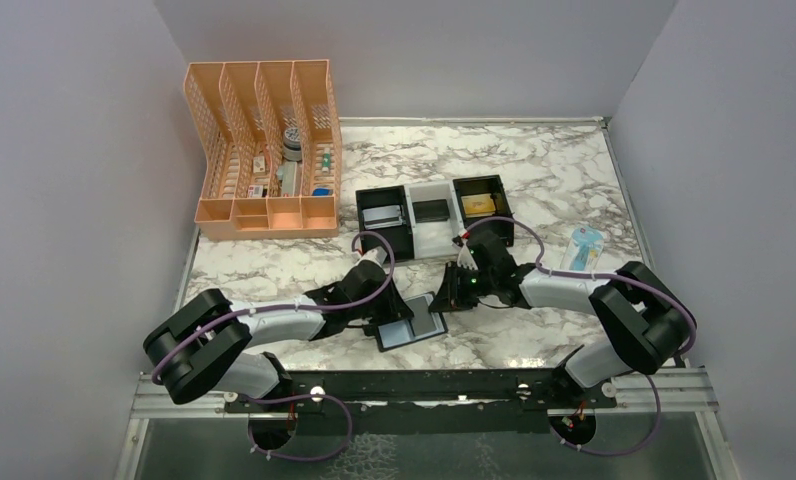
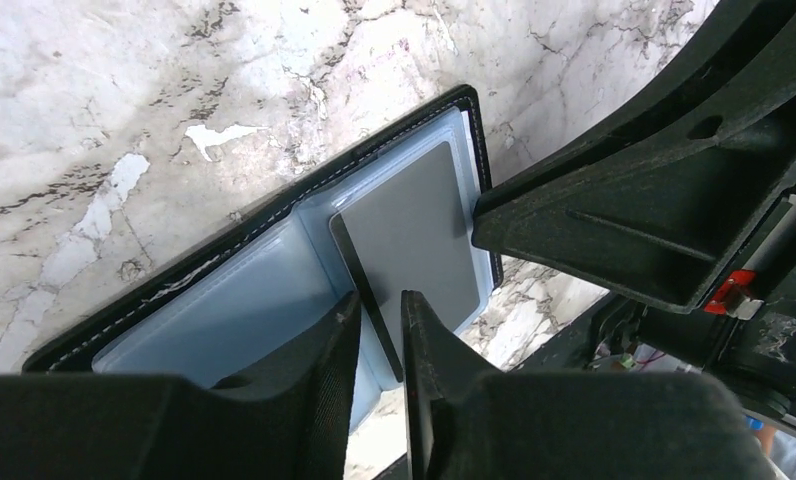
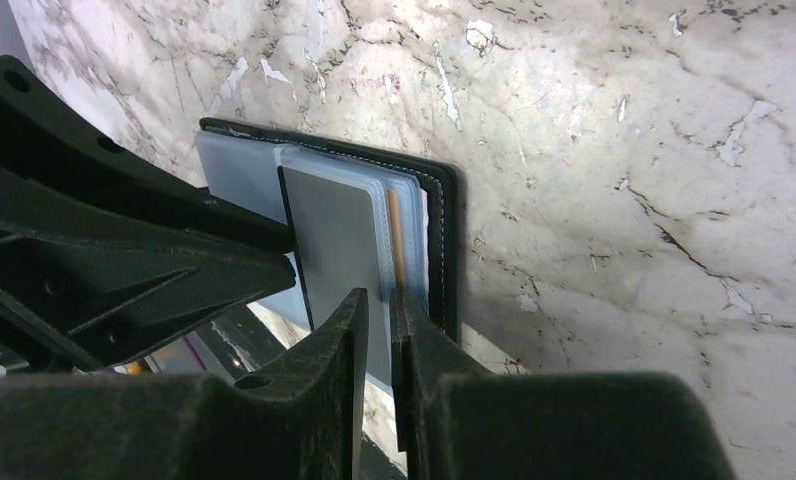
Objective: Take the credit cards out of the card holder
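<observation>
The card holder (image 1: 392, 340) lies open and flat on the marble, black outside with blue-grey lining (image 2: 234, 300). A dark grey credit card (image 2: 414, 230) lies on its right half, also seen in the right wrist view as the grey card (image 3: 339, 240). An orange card edge (image 3: 396, 240) shows inside the clear sleeves. My left gripper (image 2: 379, 320) stands over the fold, jaws a narrow gap apart with the grey card's left edge between them. My right gripper (image 3: 377, 305) pinches the sleeves at the holder's right half, beside its black border (image 3: 444, 250). Both grippers, left gripper (image 1: 399, 308) and right gripper (image 1: 452, 295), meet over the holder.
A peach file organiser (image 1: 264, 150) stands at the back left. A row of black and white square trays (image 1: 434, 215) sits just behind the grippers. A light blue packet (image 1: 584, 245) lies at the right. Grey walls close the table on three sides.
</observation>
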`<control>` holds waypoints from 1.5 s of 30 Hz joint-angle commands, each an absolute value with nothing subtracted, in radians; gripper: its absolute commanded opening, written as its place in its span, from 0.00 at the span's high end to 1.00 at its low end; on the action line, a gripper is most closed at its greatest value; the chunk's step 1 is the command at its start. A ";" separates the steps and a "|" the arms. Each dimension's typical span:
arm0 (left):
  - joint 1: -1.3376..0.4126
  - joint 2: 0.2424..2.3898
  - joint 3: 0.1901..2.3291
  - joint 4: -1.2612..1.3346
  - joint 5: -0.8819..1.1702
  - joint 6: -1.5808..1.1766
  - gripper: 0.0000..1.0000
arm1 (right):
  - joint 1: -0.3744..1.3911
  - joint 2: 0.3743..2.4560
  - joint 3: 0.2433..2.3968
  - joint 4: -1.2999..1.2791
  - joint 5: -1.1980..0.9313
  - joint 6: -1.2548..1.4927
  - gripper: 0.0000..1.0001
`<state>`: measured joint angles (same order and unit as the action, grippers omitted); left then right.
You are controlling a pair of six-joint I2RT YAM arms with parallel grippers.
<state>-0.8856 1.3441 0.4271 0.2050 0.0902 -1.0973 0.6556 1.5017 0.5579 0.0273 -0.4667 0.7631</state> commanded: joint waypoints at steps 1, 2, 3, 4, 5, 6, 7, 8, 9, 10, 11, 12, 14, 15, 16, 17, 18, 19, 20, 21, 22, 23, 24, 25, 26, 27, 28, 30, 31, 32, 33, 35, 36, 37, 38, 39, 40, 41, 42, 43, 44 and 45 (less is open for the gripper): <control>-0.890 1.340 0.420 0.252 0.109 -1.117 0.77 | 0.661 1.523 0.541 0.005 -0.460 0.765 0.85; -0.891 1.342 0.421 0.257 0.115 -1.120 0.78 | 0.661 1.525 0.540 0.005 -0.460 0.765 0.85; -0.890 1.346 0.418 0.264 0.120 -1.127 0.78 | 0.661 1.527 0.540 0.005 -0.459 0.764 0.86; -0.890 1.347 0.412 0.276 0.123 -1.142 0.80 | 0.661 1.528 0.539 0.005 -0.456 0.765 0.86; -0.890 1.350 0.404 0.293 0.125 -1.157 0.83 | 0.661 1.528 0.539 0.005 -0.454 0.767 0.86; -0.890 1.352 0.396 0.308 0.126 -1.170 0.86 | 0.661 1.529 0.538 0.005 -0.455 0.768 0.86; -0.890 1.353 0.390 0.317 0.123 -1.177 0.88 | 0.661 1.528 0.540 0.005 -0.455 0.767 0.86; -0.890 1.351 0.386 0.317 0.119 -1.183 0.90 | 0.661 1.528 0.540 0.004 -0.458 0.766 0.86; -0.890 1.349 0.384 0.318 0.117 -1.184 0.92 | 0.661 1.526 0.541 0.001 -0.458 0.764 0.86; -0.890 1.346 0.381 0.318 0.114 -1.187 0.94 | 0.661 1.525 0.542 -0.002 -0.455 0.763 0.86; -0.890 1.341 0.377 0.318 0.110 -1.188 0.96 | 0.661 1.522 0.543 -0.007 -0.449 0.761 0.86; -0.890 1.335 0.373 0.318 0.107 -1.191 0.98 | 0.661 1.520 0.544 -0.011 -0.442 0.759 0.86; -0.890 1.323 0.367 0.317 0.099 -1.190 1.00 | 0.661 1.511 0.548 -0.023 -0.425 0.755 0.86; -0.890 1.318 0.364 0.315 0.095 -1.191 1.00 | 0.660 1.506 0.550 -0.028 -0.419 0.755 0.86; -0.890 1.314 0.363 0.314 0.091 -1.191 1.00 | 0.661 1.503 0.551 -0.032 -0.415 0.753 0.86; -0.890 1.309 0.361 0.309 0.087 -1.191 1.00 | 0.661 1.498 0.554 -0.035 -0.412 0.752 0.86; -0.890 1.305 0.362 0.302 0.083 -1.189 1.00 | 0.661 1.495 0.556 -0.039 -0.410 0.752 0.87; -0.890 1.301 0.362 0.295 0.079 -1.187 1.00 | 0.660 1.491 0.557 -0.043 -0.406 0.751 0.87; -0.890 1.296 0.366 0.280 0.072 -1.185 1.00 | 0.661 1.490 0.560 -0.046 -0.402 0.750 0.87; -0.890 1.290 0.368 0.261 0.063 -1.184 1.00 | 0.661 1.486 0.561 -0.049 -0.399 0.749 0.87; -0.890 1.285 0.371 0.246 0.056 -1.182 1.00 | 0.661 1.486 0.562 -0.050 -0.397 0.751 0.87; -0.890 1.281 0.374 0.233 0.050 -1.178 1.00 | 0.661 1.486 0.563 -0.050 -0.396 0.752 0.87; -0.890 1.274 0.376 0.215 0.045 -1.176 1.00 | 0.661 1.488 0.564 -0.050 -0.396 0.752 0.87; -0.890 1.268 0.377 0.206 0.040 -1.174 1.00 | 0.661 1.488 0.566 -0.051 -0.396 0.752 0.87; -0.890 1.262 0.377 0.201 0.035 -1.175 1.00 | 0.661 1.489 0.570 -0.054 -0.396 0.750 0.87; -0.890 1.258 0.377 0.192 0.031 -1.174 1.00 | 0.661 1.487 0.571 -0.055 -0.395 0.749 0.87; -0.891 1.253 0.377 0.185 0.026 -1.172 1.00 | 0.661 1.483 0.574 -0.056 -0.393 0.749 0.86; -0.890 1.248 0.376 0.180 0.022 -1.170 1.00 | 0.660 1.471 0.576 -0.047 -0.394 0.746 0.86; -0.890 1.248 0.374 0.181 0.022 -1.170 1.00 | 0.661 1.465 0.575 -0.038 -0.397 0.744 0.86; -0.890 1.250 0.375 0.185 0.023 -1.167 1.00 | 0.661 1.463 0.576 -0.031 -0.401 0.742 0.86; -0.890 1.252 0.376 0.197 0.030 -1.163 1.00 | 0.661 1.463 0.580 -0.031 -0.403 0.740 0.86; -0.890 1.265 0.380 0.218 0.043 -1.159 0.97 | 0.660 1.466 0.585 -0.028 -0.414 0.739 0.86; -0.890 1.272 0.383 0.232 0.049 -1.159 0.93 | 0.661 1.472 0.587 -0.028 -0.416 0.739 0.86; -0.890 1.281 0.383 0.248 0.058 -1.158 0.89 | 0.661 1.477 0.587 -0.029 -0.416 0.741 0.86; -0.890 1.289 0.385 0.265 0.065 -1.160 0.86 | 0.661 1.480 0.587 -0.031 -0.415 0.741 0.86; -0.890 1.298 0.388 0.274 0.073 -1.160 0.83 | 0.661 1.482 0.588 -0.034 -0.414 0.741 0.86; -0.890 1.307 0.394 0.277 0.077 -1.158 0.80 | 0.661 1.479 0.588 -0.035 -0.411 0.741 0.86; -0.890 1.314 0.400 0.278 0.081 -1.153 0.79 | 0.661 1.478 0.588 -0.035 -0.411 0.741 0.85; -0.890 1.322 0.404 0.278 0.083 -1.150 0.77 | 0.661 1.475 0.589 -0.035 -0.411 0.739 0.85; -0.890 1.328 0.406 0.278 0.086 -1.149 0.76 | 0.661 1.473 0.590 -0.036 -0.412 0.734 0.85; -0.890 1.334 0.407 0.278 0.087 -1.150 0.75 | 0.661 1.470 0.594 -0.039 -0.412 0.731 0.85; -0.890 1.339 0.408 0.279 0.089 -1.150 0.75 | 0.661 1.467 0.597 -0.041 -0.410 0.727 0.85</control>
<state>-0.8856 1.3159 0.3786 0.2401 0.0643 -1.1629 0.6556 1.4811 0.5663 -0.0204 -0.4339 0.7532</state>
